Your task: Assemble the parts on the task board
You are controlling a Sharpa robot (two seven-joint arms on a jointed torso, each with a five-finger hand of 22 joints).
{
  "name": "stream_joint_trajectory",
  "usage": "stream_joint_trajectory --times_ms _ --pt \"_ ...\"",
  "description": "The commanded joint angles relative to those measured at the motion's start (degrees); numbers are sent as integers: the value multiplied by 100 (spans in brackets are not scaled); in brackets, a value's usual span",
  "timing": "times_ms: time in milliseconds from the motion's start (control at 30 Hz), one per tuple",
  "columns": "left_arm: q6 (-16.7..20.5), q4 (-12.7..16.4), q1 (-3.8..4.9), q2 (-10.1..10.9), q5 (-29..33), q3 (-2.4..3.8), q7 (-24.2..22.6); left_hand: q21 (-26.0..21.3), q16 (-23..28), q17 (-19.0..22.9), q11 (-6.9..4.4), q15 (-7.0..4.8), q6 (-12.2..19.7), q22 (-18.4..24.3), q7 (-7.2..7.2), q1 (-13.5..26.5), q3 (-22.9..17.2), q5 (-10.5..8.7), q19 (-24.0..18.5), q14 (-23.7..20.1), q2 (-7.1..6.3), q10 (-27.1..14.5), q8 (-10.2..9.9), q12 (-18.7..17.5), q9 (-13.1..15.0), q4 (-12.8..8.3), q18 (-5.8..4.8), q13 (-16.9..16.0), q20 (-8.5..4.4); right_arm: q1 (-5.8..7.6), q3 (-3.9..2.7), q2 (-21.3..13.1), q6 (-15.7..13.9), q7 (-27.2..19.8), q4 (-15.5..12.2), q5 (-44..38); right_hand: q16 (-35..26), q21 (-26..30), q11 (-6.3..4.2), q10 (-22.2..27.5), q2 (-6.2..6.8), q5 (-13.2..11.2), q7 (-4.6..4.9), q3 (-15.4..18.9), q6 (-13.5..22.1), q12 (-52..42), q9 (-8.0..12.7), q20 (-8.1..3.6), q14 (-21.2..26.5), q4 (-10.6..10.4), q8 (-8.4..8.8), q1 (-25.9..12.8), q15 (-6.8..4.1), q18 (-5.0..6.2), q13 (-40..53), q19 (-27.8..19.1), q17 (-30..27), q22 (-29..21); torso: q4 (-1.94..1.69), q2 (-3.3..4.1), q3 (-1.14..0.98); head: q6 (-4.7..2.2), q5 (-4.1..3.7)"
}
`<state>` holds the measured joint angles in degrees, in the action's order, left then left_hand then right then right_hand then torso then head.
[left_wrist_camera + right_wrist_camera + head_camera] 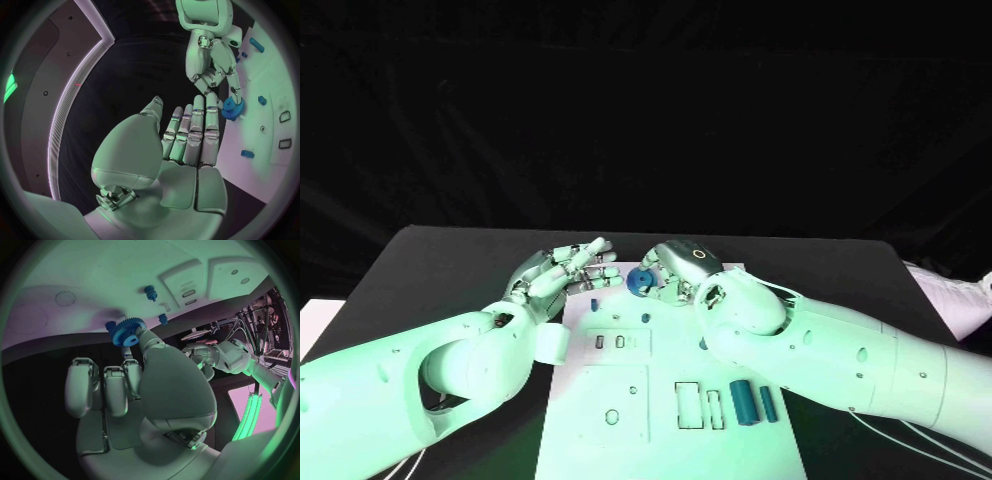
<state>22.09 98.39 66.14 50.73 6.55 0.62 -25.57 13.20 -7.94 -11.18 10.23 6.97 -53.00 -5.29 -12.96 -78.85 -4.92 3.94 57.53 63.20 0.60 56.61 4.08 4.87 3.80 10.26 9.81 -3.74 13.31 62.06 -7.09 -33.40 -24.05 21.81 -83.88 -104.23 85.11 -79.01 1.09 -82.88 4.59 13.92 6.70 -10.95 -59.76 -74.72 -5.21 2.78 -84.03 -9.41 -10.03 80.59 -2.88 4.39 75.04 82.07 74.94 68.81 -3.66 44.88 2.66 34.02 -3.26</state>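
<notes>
A blue gear (642,281) is pinched in the fingertips of my right hand (682,272), just over the far edge of the white task board (610,385). The right wrist view shows the gear (127,333) toothed and held edge-on between thumb and finger of that hand (144,385). My left hand (564,272) hovers close beside it on the left, palm sideways, fingers spread, holding nothing. In the left wrist view the outstretched left hand (187,150) almost reaches the gear (233,108) under the right hand (212,60).
Two blue cylinders (751,402) lie side by side near the board's right front, next to narrow slots (688,405). Small blue pegs (594,303) stand near the board's far end. Black table (444,270) surrounds the board.
</notes>
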Motion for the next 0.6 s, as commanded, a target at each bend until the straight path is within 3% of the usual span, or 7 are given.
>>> stream_joint_trajectory --times_ms 33,367,600 --pt "-104 -4 3 -18 7 4 -42 -27 31 -7 0 27 -22 10 1 -20 0 -16 34 31 26 -14 -21 -39 -6 -37 63 6 0 -10 12 102 165 -65 120 -124 32 -29 2 -41 11 -13 -58 -47 -80 -27 -145 0 -401 -14 -14 -57 -22 -37 256 59 384 9 -9 3 -4 11 13" --pt "-98 -20 3 -20 7 4 -42 -30 35 -11 0 27 -23 12 0 -16 -2 -16 37 33 35 -13 -21 -41 -6 -39 63 6 -1 -15 39 289 303 -48 334 -123 31 -33 6 -35 18 -33 -52 -56 -64 -14 -144 2 -400 -12 0 -73 -20 -38 252 60 380 15 23 4 -9 17 43" --pt "-101 -21 3 -27 7 4 -38 -30 35 -11 0 27 -23 12 0 -16 -2 -16 37 33 35 -13 -21 -41 -6 -39 63 6 -1 -15 47 375 425 -31 417 -123 30 -36 24 -10 54 -93 -30 -58 -15 32 -139 11 -399 -21 43 -136 -6 -40 230 57 382 21 16 1 -8 32 55"
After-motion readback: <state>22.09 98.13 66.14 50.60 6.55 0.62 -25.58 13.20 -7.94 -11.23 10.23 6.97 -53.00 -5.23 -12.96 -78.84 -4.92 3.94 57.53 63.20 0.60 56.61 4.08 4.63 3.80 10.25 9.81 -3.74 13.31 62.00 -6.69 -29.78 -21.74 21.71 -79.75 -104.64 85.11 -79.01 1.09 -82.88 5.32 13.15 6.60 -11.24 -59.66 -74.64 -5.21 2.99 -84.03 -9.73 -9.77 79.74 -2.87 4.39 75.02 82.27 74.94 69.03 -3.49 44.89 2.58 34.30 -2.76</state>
